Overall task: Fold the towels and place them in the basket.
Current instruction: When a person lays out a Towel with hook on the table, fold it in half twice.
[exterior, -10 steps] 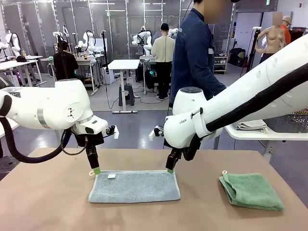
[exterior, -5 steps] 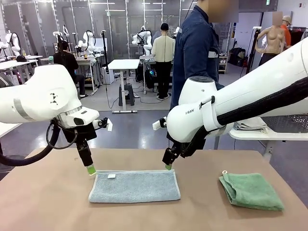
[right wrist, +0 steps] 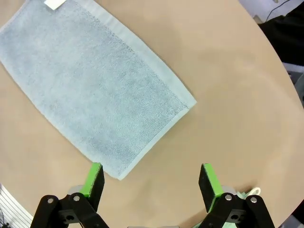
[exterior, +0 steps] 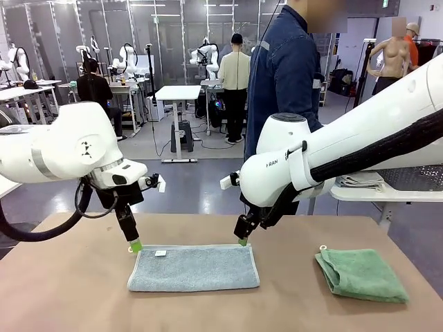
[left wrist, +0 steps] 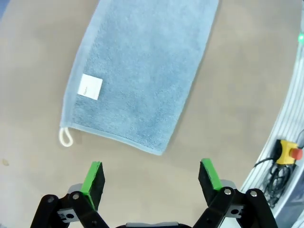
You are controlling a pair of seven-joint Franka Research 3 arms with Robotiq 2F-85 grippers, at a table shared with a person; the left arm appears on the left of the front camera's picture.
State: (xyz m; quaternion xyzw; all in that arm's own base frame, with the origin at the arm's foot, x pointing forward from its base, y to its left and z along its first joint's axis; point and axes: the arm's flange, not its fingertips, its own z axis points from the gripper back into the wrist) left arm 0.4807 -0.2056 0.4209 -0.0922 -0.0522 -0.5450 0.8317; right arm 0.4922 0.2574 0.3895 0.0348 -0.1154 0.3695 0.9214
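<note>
A pale blue-grey towel (exterior: pixel 194 268) lies flat on the brown table as a long folded rectangle, its white label (left wrist: pixel 90 87) and corner loop (left wrist: pixel 65 137) at the far left corner. My left gripper (exterior: pixel 135 245) hovers open just above that corner, with nothing between its green pads (left wrist: pixel 95 175). Just off the towel's far right corner, my right gripper (exterior: pixel 242 241) also hangs open and empty, the towel (right wrist: pixel 95 90) spread below it. A folded mint green towel (exterior: pixel 361 274) rests at the right. The wire-mesh basket (exterior: pixel 415 176) sits on a white side table at the right edge.
A person in a dark blue jacket (exterior: pixel 284 76) stands at the table's far side behind my right arm. Folded cloths (exterior: pixel 361 181) lie on the white side table (exterior: pixel 360 194). Bare tabletop (exterior: pixel 69 290) surrounds both towels.
Both grippers have lifted a little off the blue-grey towel's far corners and drawn slightly away. The towel lies still where it was.
</note>
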